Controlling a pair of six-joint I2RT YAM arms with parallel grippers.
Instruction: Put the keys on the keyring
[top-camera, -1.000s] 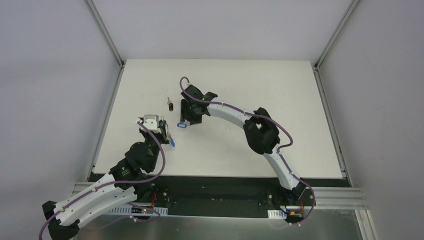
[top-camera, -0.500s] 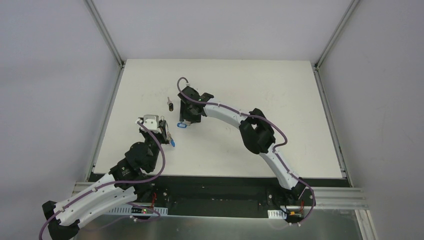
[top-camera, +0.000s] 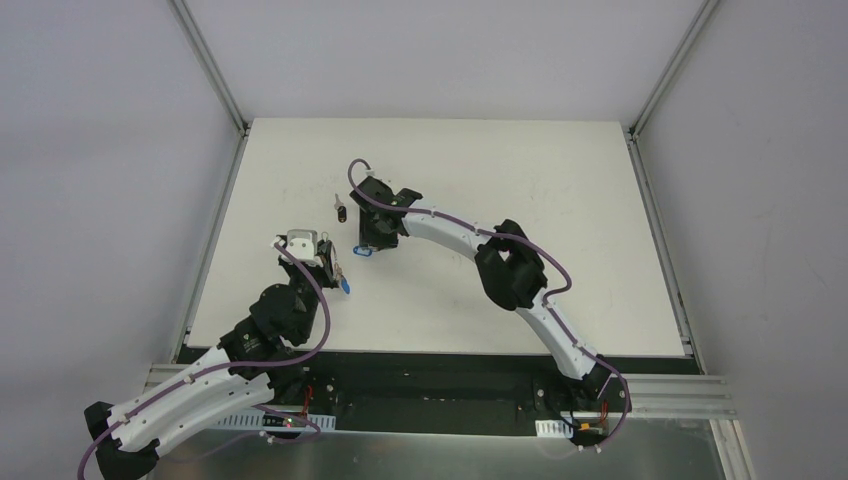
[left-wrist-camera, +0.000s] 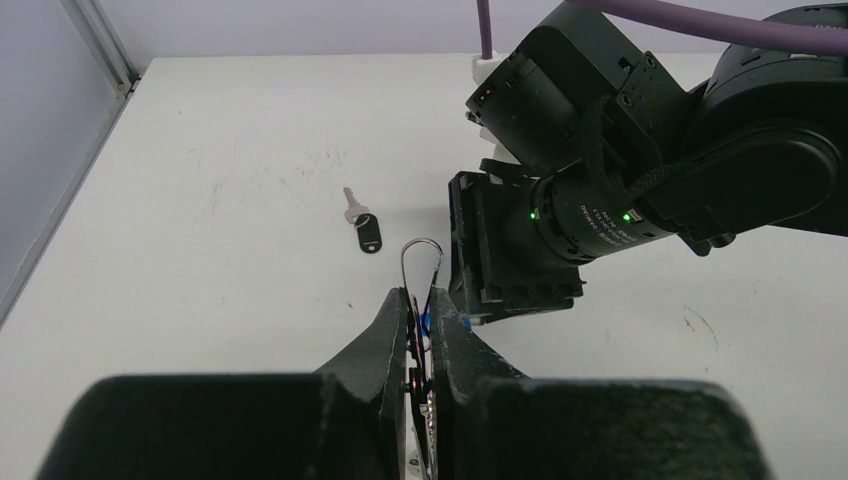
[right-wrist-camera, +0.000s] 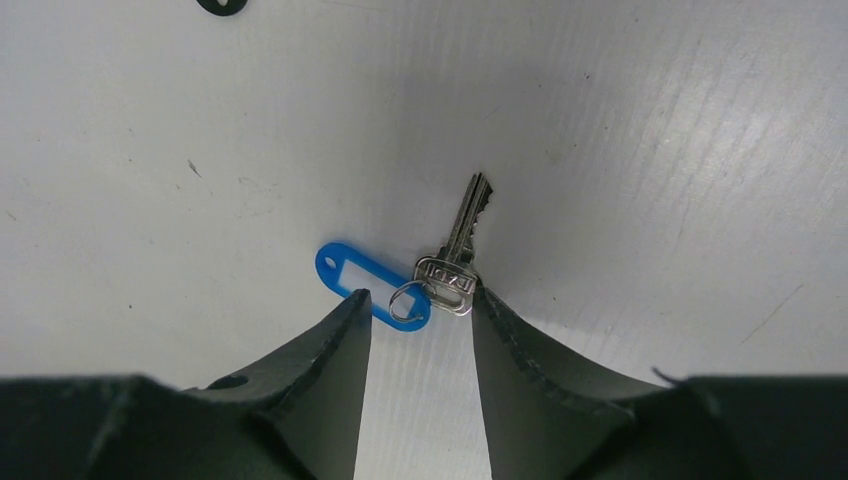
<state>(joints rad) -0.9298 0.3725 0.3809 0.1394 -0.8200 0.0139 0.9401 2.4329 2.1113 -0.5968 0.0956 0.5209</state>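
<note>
My left gripper (top-camera: 333, 268) (left-wrist-camera: 421, 296) is shut on the keyring (left-wrist-camera: 421, 262), a thin silver wire loop standing up out of the fingertips. A blue piece (top-camera: 345, 286) hangs below it. My right gripper (top-camera: 369, 244) (right-wrist-camera: 415, 296) is open and low over the table. Its jaws straddle a silver key (right-wrist-camera: 456, 252), which is joined by a small ring (right-wrist-camera: 408, 301) to a blue tag (right-wrist-camera: 360, 280) lying flat. The right fingertip touches the key's head. A second key with a black tag (top-camera: 341, 209) (left-wrist-camera: 364, 228) lies farther back on the table.
The white table (top-camera: 520, 180) has metal rails along its left and right edges. The right gripper's body (left-wrist-camera: 560, 200) is just beyond and to the right of the left fingertips, a short gap from the held ring.
The right arm's wrist has shifted slightly to the left over the key and blue tag. The left arm and the held ring have not moved.
</note>
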